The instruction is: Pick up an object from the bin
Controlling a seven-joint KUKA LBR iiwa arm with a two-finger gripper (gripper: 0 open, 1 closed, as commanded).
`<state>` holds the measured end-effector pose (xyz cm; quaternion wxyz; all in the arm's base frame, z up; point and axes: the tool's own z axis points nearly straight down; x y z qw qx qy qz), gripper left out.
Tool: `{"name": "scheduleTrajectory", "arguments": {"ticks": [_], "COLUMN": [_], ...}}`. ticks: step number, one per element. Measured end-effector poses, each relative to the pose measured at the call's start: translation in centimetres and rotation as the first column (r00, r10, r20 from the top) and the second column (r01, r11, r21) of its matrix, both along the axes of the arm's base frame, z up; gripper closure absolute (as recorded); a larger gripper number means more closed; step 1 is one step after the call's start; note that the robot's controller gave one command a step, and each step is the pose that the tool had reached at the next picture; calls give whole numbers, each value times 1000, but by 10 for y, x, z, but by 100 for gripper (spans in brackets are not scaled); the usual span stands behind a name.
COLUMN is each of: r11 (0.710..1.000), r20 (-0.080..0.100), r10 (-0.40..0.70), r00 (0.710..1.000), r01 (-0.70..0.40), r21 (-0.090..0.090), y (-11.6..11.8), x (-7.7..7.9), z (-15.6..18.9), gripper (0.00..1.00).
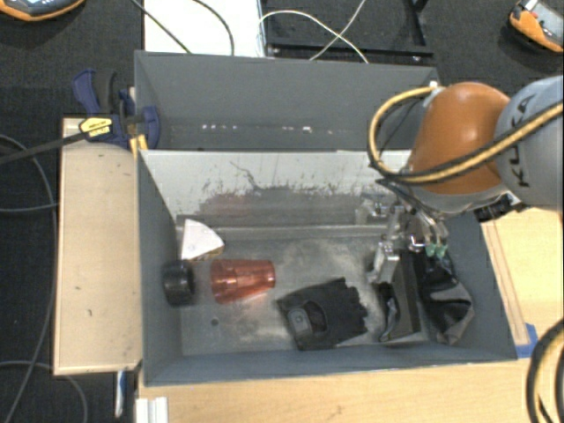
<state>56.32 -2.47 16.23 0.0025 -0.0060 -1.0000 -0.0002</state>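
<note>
1. Reaching in from the right, the arm [533,148] crosses the right rim of the bin [264,95]. Its orange cover [458,135], with a yellow-and-black cable [381,122] looped round it, sits above the bin's right half.
2. Pincer position: the pincer [397,311] is lowered close to the floor in the right part of the bin, nearer the front wall than the rear wall.
3. Pincer state: it cannot be told whether the pincer is open or closed, because its dark parts merge with the dark things on either side. It also cannot be told whether it grips anything.
4. Things at the pincer:
   - a black lump [322,314] of soft, folded material lies on the floor near the front wall, just beside the pincer on the side toward the left wall;
   - a dark crumpled cloth [449,305] lies against the right wall, just beside the pincer on the other side.
   The pincer stands between these two. Which of them it touches cannot be told.
5. Other things, all well apart from the pincer in the left half of the floor:
   - a red translucent cup [242,280] lies on its side;
   - a black cylinder [178,283] sits just beside the cup, near the left wall;
   - a white wedge [198,241] rests behind both, near the left rear corner.
</note>
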Motion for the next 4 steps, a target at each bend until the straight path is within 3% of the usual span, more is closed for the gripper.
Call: {"name": "scheduleTrajectory", "arguments": {"ticks": [1, 2, 3, 4], "r11": [1000, 994, 968, 893], "r20": [8, 1, 14, 3], "r10": [1, -106, 251, 449], "r00": [1000, 994, 968, 893], "r01": [-1, 106, -251, -449], "r21": [0, 1, -1, 4], "y": [0, 85, 78, 105], "x": [2, -49, -47, -81], "z": [5, -92, -33, -62], "gripper": [0, 0, 0, 0]}}
